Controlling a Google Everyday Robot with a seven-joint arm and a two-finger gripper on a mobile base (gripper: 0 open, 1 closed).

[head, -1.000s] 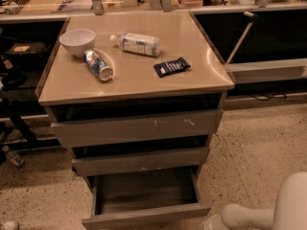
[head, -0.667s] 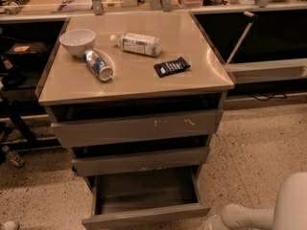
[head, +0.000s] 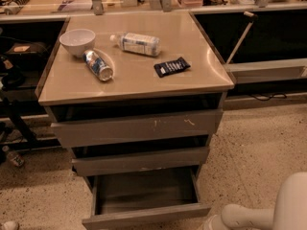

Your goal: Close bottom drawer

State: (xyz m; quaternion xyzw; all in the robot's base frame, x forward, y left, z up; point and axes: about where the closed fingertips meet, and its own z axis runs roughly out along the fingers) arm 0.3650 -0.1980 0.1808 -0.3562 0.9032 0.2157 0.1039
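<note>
The bottom drawer [head: 146,215] of the grey metal cabinet is pulled far out toward me. Its shallow tray interior [head: 146,191] looks empty. Above it, the middle drawer [head: 141,160] and the widest top drawer [head: 139,127], which has orange scratch marks, each stand slightly out. My gripper is out of view. Only a white part of my arm [head: 261,213] shows at the bottom right corner, to the right of the bottom drawer's front.
On the cabinet top [head: 201,75] lie a white bowl [head: 77,41], a can on its side [head: 98,65], a plastic bottle on its side [head: 136,43] and a dark snack packet [head: 171,66]. Speckled floor [head: 259,147] lies to the right. Dark furniture [head: 14,95] stands at the left.
</note>
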